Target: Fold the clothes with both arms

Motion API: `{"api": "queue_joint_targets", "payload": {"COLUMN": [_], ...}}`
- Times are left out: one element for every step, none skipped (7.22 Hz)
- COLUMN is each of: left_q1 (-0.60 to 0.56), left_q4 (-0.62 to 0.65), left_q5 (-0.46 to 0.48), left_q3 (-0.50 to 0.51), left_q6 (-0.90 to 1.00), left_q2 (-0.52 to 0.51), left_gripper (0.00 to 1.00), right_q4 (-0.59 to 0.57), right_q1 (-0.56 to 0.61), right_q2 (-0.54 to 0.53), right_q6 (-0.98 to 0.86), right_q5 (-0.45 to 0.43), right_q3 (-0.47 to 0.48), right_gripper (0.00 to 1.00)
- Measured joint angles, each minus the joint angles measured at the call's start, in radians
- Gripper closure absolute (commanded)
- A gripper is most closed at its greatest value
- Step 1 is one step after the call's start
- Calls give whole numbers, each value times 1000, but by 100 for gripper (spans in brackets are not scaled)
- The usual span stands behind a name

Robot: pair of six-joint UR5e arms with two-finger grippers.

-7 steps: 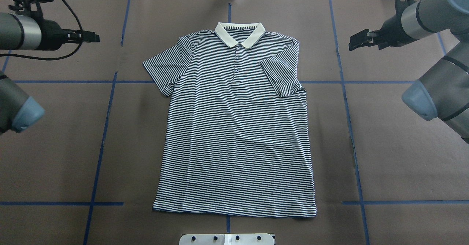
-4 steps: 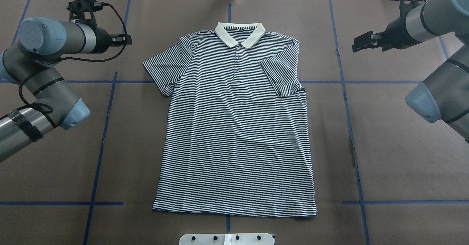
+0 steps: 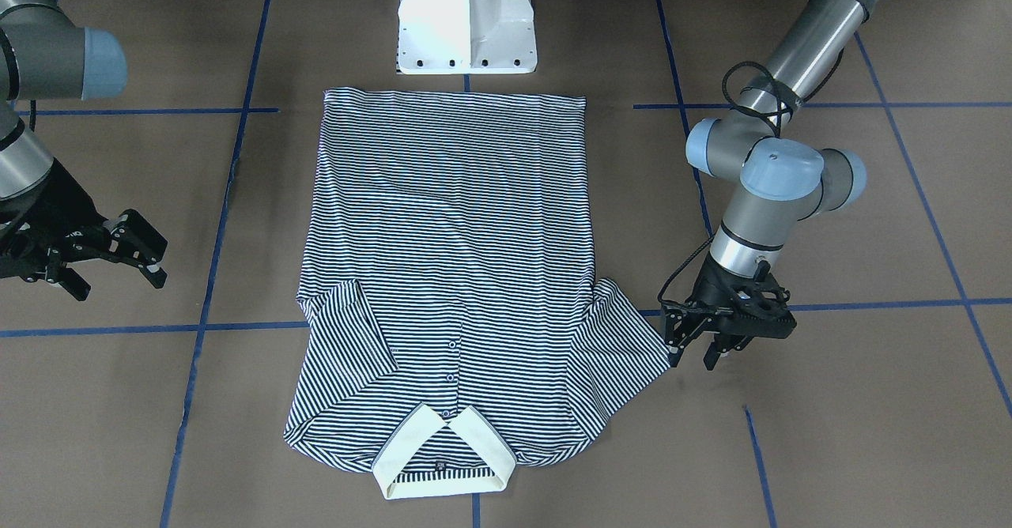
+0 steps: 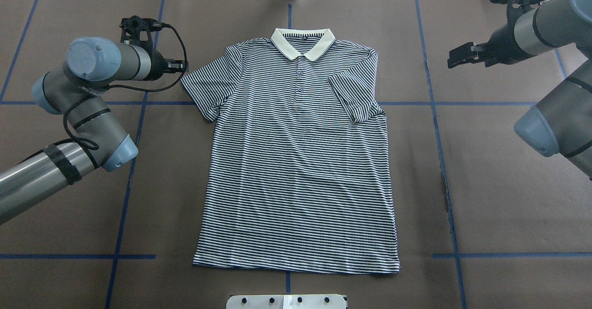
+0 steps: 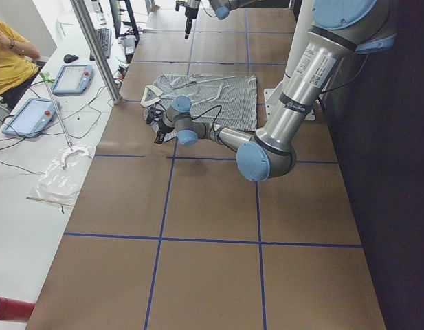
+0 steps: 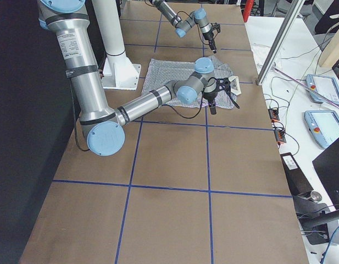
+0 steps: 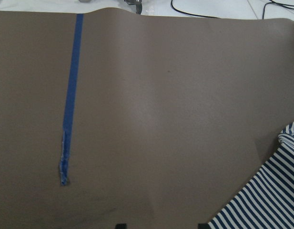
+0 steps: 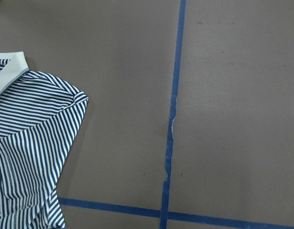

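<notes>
one striped shirt [image 4: 296,161] flat, face up, mid-surface [image 4: 499,198], collar [image 4: 303,40] far from robot. folded sleeve [image 4: 354,98] already lies across chest on robot's right; spread sleeve [image 4: 208,87] on its left. left tool [image 3: 694,348] swept in during last second, now just beside spread sleeve's hem, fingers parted, empty. right tool [image 4: 455,57] barely shifted, parted, empty, well apart. likely next: pinch sleeve. shirt edges well inside surface edges; swing room both sides.
</notes>
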Motion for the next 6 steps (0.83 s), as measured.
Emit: {"api": "queue_joint_targets", "payload": {"left_q1": [8, 11, 17, 23, 26, 29], "left_q4": [0, -1, -1, -1, -2, -2], "left_q5": [0, 1, 1, 1, 1, 1], "left_q3": [10, 18, 22, 23, 23, 25], "left_q6": [0, 0, -2, -3, -3, -3], "left_q2": [-4, -6, -7, -8, -9, -9], "left_gripper": [41, 43, 44, 45, 48, 54], "right_q4": [0, 0, 0, 0, 1, 1], "right_q1": [0, 0, 0, 0, 0, 0], "right_q2": [-2, -3, -4, -5, -7, -8], "right_q6": [0, 0, 0, 0, 0, -1], "right_q5": [0, 0, -1, -1, -2, -1], "right_q3": [1, 1, 1, 0, 0, 0], "right_gripper": [0, 0, 0, 0, 0, 0]}}
